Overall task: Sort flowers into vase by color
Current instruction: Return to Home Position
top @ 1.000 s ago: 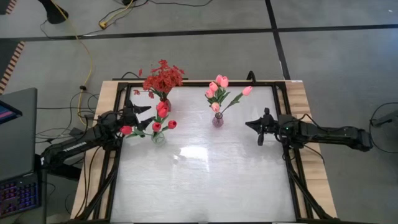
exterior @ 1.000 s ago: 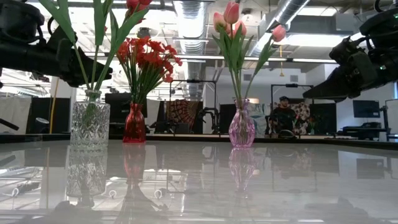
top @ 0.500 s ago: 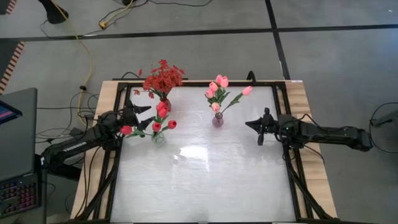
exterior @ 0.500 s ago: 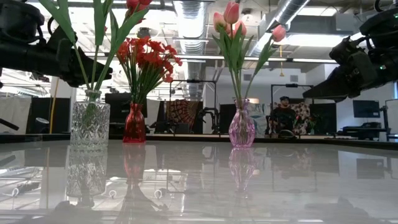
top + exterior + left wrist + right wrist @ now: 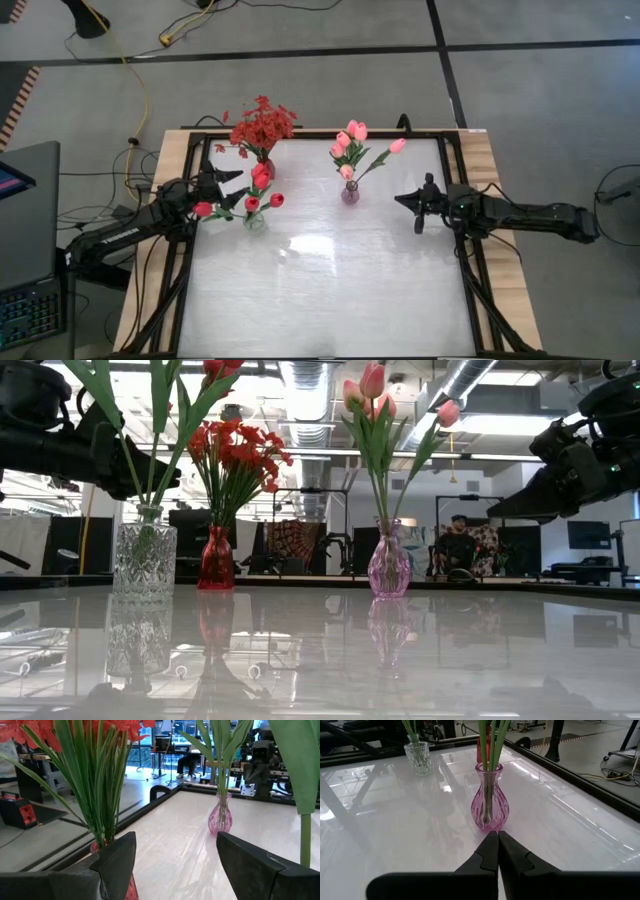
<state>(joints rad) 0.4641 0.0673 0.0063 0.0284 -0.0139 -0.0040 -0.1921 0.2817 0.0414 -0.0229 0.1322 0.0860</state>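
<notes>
White and shiny, the table (image 5: 330, 290) top has black rails (image 5: 472, 290) along its sides and a wooden edge (image 5: 505, 300) outside them. All the near half of the top is bare, so there is lots of room there. The vases stand in the far half.

The red vase (image 5: 216, 560) is far left, close to the far rail, and holds the bushy red sprays (image 5: 262, 127). Just in front of it stands the clear vase (image 5: 254, 219) with the red tulips (image 5: 262, 190). The pink vase (image 5: 350, 193) is in the far middle with the pink tulips (image 5: 350, 140), well apart from the other two.

The left gripper (image 5: 228, 188) hangs just beside the clear vase, on its left, over the left rail. Its two fingers are spread wide and hold nothing. The right gripper (image 5: 497, 836) is at the right side and points at the pink vase. There is a clear gap between them. Its fingers are pressed together with nothing in them.

Around the table is grey floor (image 5: 520, 90). A yellow cable (image 5: 135, 80) lies far left. Beyond the far edge is a big workshop, and a person (image 5: 457, 545) sits there.
</notes>
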